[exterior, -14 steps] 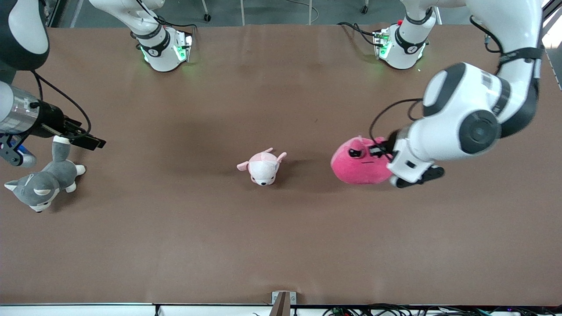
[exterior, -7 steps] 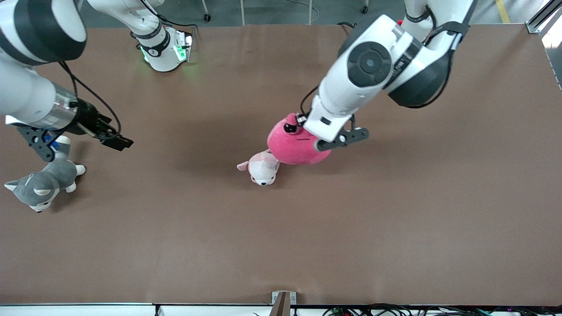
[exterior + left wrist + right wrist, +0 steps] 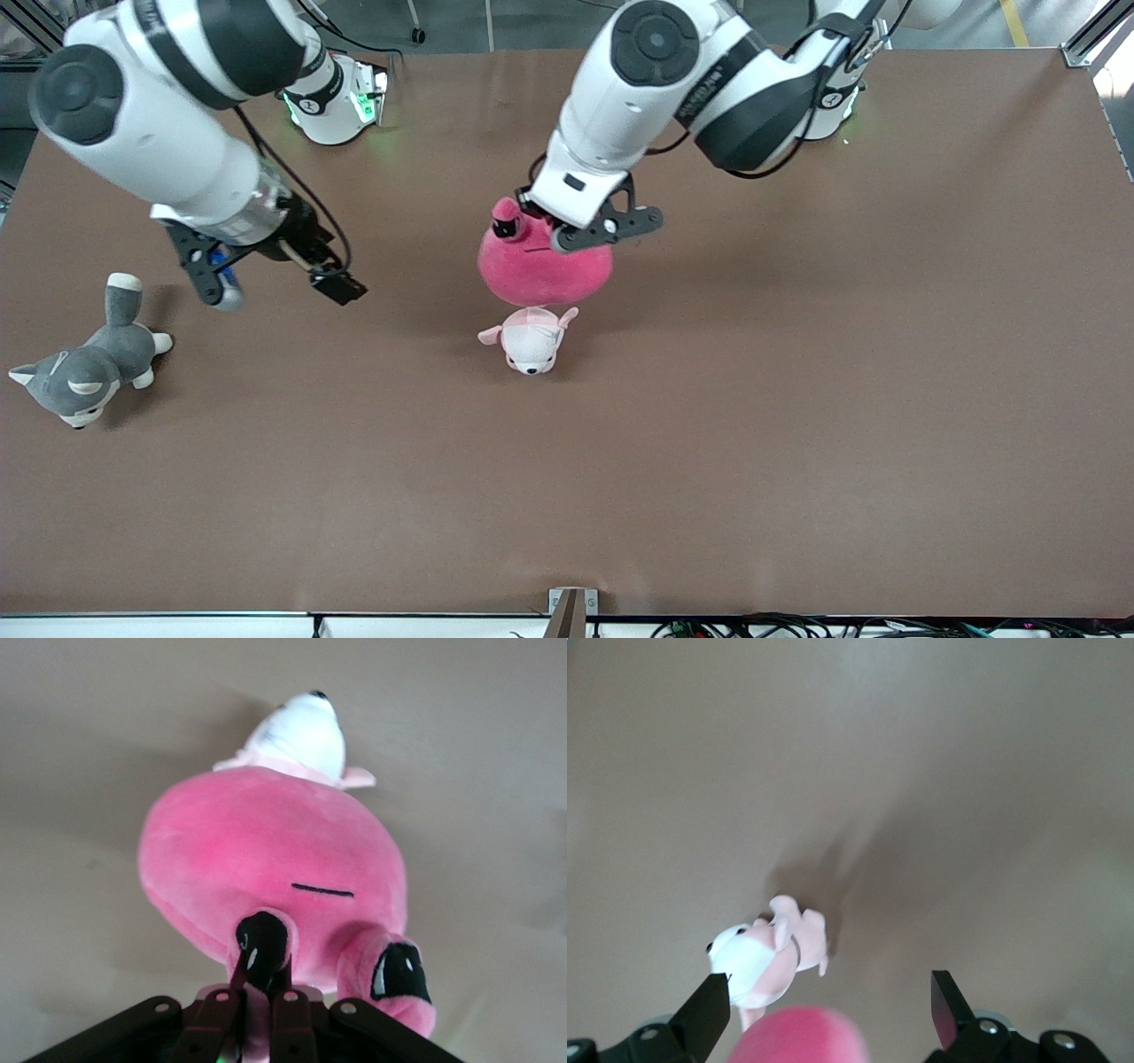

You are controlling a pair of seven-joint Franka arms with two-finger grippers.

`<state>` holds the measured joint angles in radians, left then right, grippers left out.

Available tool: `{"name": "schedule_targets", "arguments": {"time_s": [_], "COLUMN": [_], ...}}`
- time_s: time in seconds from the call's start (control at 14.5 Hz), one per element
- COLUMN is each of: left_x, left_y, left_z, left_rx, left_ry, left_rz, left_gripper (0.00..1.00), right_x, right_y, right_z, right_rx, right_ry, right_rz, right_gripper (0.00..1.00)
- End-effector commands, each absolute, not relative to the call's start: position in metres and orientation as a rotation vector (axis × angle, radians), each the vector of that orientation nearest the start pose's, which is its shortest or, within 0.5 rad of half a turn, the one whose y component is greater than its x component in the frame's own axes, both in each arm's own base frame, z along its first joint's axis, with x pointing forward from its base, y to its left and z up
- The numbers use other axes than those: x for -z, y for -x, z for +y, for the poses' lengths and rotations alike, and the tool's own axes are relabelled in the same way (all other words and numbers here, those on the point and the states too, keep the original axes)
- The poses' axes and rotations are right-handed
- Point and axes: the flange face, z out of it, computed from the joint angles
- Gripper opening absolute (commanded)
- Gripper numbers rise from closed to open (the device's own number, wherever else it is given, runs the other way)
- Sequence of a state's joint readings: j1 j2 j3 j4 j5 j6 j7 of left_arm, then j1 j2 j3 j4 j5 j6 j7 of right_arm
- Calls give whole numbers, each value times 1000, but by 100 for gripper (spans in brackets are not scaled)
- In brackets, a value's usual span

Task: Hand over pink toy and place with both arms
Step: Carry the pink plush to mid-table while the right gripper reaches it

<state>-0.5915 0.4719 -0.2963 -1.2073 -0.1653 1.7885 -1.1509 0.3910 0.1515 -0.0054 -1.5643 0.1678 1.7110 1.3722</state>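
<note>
The pink toy (image 3: 545,261) hangs in the air over the middle of the table, just above the pale puppy plush. My left gripper (image 3: 523,217) is shut on one bulging black eye of the toy. In the left wrist view the toy (image 3: 275,859) hangs below my left gripper (image 3: 261,988), with its line mouth and both eyes showing. My right gripper (image 3: 341,288) is open and empty in the air, toward the right arm's end from the toy. In the right wrist view its fingers (image 3: 709,1014) stand wide apart around my right gripper's middle (image 3: 830,979), and the toy's edge (image 3: 797,1038) shows blurred close by.
A pale pink-and-white puppy plush (image 3: 530,337) lies on the table under the toy; it shows in both wrist views (image 3: 301,740) (image 3: 766,961). A grey-and-white husky plush (image 3: 84,368) lies at the right arm's end. The brown table (image 3: 797,425) is bare elsewhere.
My left arm has carried the pink toy from the left arm's end to over the puppy plush and lifted it higher. My right arm has swung from over the husky toward the middle.
</note>
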Motion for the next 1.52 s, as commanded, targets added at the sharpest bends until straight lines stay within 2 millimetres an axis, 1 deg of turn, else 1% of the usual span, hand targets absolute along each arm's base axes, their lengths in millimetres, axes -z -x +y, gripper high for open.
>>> {"name": "schedule_targets", "arguments": {"time_s": [0.0, 0.21, 0.28, 0.48, 0.55, 0.62, 0.69, 0.76, 0.9, 1.1, 1.38, 1.45], "left_x": [-531, -524, -521, -520, -520, -521, -522, -523, -523, -523, -523, -523], "left_y": [-467, -463, -463, -464, -464, -464, -464, -464, -463, -462, -463, -463], "left_z": [-544, -555, -555, -555, -555, -556, -555, -555, -556, -556, -556, -556], "left_rx": [-325, -327, -330, -330, -330, -329, -327, -325, -327, -327, -327, -327], "left_ry": [3375, 3383, 3380, 3379, 3378, 3381, 3384, 3385, 3385, 3385, 3385, 3385], "left_rz": [-613, -645, -646, -651, -654, -656, -656, -656, -656, -654, -656, -656], "left_gripper": [0, 0, 0, 0, 0, 0, 0, 0, 0, 0, 0, 0], "right_x": [-558, -546, -534, -529, -527, -520, -515, -510, -505, -507, -517, -517], "right_y": [-555, -546, -540, -525, -519, -514, -512, -506, -498, -488, -484, -483], "right_z": [259, 283, 287, 309, 319, 325, 325, 330, 337, 345, 345, 346], "right_rx": [-219, -242, -263, -283, -287, -293, -296, -304, -310, -311, -306, -329], "right_ry": [2547, 2537, 2556, 2553, 2559, 2567, 2569, 2586, 2603, 2611, 2602, 2592], "right_rz": [1560, 1594, 1596, 1635, 1634, 1634, 1639, 1628, 1614, 1608, 1597, 1598], "right_gripper": [100, 100, 100, 100, 100, 100, 100, 100, 100, 96, 86, 83]}}
